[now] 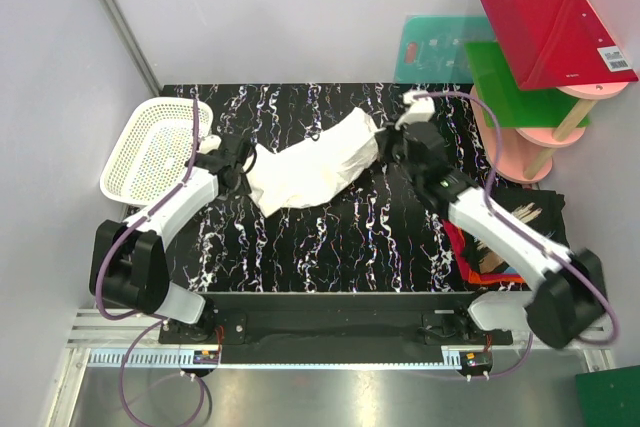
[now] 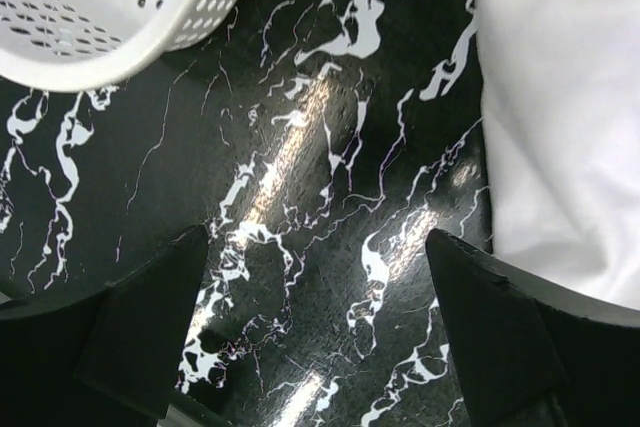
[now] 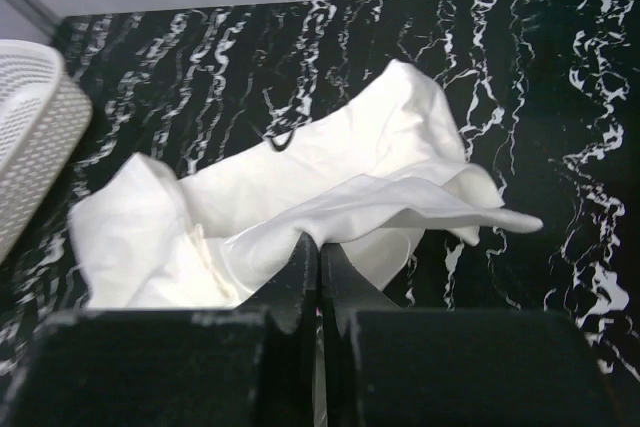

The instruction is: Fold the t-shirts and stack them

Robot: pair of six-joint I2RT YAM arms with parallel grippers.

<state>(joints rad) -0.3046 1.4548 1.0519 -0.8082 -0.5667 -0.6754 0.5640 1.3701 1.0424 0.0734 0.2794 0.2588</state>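
Right gripper (image 3: 317, 252) pinched closed on a fold of white t-shirt (image 3: 300, 177), arm stretched forward over tabletop (image 1: 330, 237) centre. Left gripper (image 2: 318, 257) spread wide, empty, low beside shirt's left edge.

No words or numbers can be read.
Past the far right corner of the worktop (image 1: 330, 237), a red sheet (image 1: 550, 32) carries a white barcode sticker (image 1: 617, 59), its bars and digits too small to read; the teal board (image 1: 432, 47) beside it bears faint white print, also unreadable.
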